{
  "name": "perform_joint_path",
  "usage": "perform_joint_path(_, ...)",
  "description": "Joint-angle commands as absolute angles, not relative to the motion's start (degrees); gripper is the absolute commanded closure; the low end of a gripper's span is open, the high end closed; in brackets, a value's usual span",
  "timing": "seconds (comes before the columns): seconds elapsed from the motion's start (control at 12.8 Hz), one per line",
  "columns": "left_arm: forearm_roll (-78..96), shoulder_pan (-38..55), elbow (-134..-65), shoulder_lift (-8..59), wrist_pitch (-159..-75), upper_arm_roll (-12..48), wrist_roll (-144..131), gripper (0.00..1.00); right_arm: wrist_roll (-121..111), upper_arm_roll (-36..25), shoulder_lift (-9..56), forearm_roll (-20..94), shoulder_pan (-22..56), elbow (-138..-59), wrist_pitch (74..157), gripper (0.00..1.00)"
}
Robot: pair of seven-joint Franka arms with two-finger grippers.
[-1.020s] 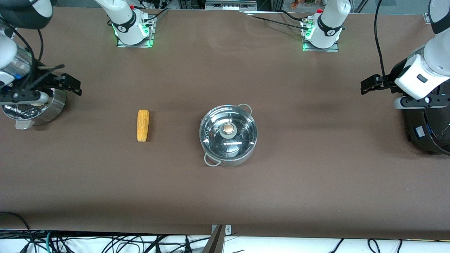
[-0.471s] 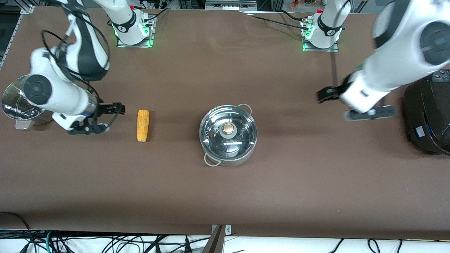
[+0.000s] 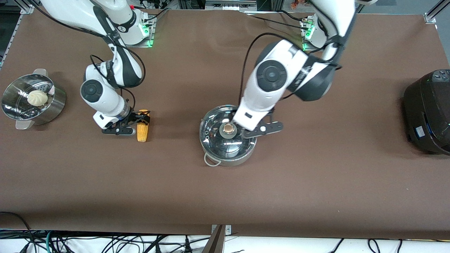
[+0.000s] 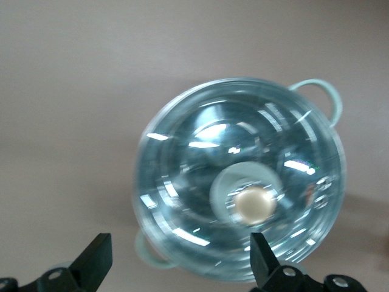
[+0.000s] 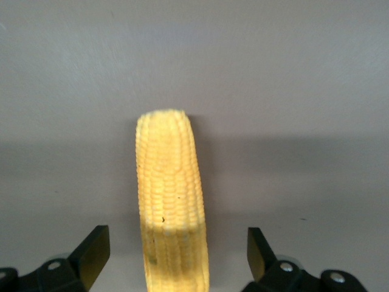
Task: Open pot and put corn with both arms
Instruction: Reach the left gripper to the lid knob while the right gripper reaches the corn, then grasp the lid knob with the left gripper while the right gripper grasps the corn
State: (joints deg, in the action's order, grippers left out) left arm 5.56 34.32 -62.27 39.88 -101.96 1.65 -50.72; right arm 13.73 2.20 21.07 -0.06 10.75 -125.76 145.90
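Corn (image 3: 142,125) lies flat on the surface (image 3: 225,189), long axis running nearer-to-farther from the front camera. Right hand (image 5: 176,258) is over its farther end, fingers (image 5: 91,252) spread wide, cob between them, not gripped. Pot (image 3: 214,142) with lid (image 4: 240,176) on sits mid-surface; left hand (image 4: 179,261) is high over the knob (image 3: 229,129), fingers open, knob just ahead of them. Half a second ago both hands were well out toward the surface ends; the steamer (image 3: 52,105) and cooker (image 3: 427,112) are now uncovered.
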Motion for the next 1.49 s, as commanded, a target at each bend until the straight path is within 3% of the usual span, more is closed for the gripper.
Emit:
perform_joint_path(0.0, 6.33, 36.03, -56.08, 45.08, -104.22, 0.26, -54.57, 0.00, 14.85, 2.55, 22.05, 0.26, 11.16, -126.91, 148.70, 0.01)
perform_joint_path(0.08, 6.24, 36.21, -55.90, 46.39, -105.54, 0.35, -55.62, 0.00, 14.85, 2.55, 22.50, 0.18, 11.16, -127.00, 149.23, 0.16)
perform_joint_path(0.16, 6.24, 36.91, -55.90, 47.19, -107.12, 0.26, -56.50, 0.00, 14.68, 2.64, 22.76, 0.09, 11.25, -126.91, 149.24, 0.55)
perform_joint_path(0.24, 6.15, 37.18, -55.99, 47.81, -107.92, 0.26, -56.95, 0.00, 14.50, 2.64, 22.68, 0.00, 11.34, -126.83, 148.98, 0.72)
perform_joint_path(0.39, 5.98, 37.79, -56.25, 48.25, -108.11, 0.26, -57.65, 0.00, 14.06, 2.64, 22.33, -0.26, 11.43, -126.48, 148.89, 0.88)
perform_joint_path(0.71, 5.80, 38.05, -56.43, 49.04, -108.37, 0.26, -57.57, 0.08, 13.54, 2.64, 20.92, -0.26, 11.43, -124.11, 145.39, 1.00)
perform_joint_path(0.86, 5.63, 38.14, -56.69, 49.13, -109.25, 0.26, -57.57, 0.18, 13.62, 2.72, 20.39, -0.26, 11.43, -118.69, 136.46, 1.00)
perform_joint_path(1.02, 5.62, 38.14, -56.78, 49.39, -110.12, 0.26, -57.57, 0.22, 13.71, 2.81, 20.39, -0.18, 11.43, -110.35, 124.08, 1.00)
perform_joint_path(1.1, 5.62, 38.14, -56.78, 49.39, -110.13, 0.26, -57.57, 0.31, 13.80, 2.81, 20.48, 0.00, 11.43, -105.95, 118.27, 1.00)
perform_joint_path(1.41, 5.62, 38.14, -56.78, 49.13, -110.04, 0.26, -57.48, 1.00, 14.06, 3.16, 20.57, 5.33, 11.43, -92.31, 101.63, 1.00)
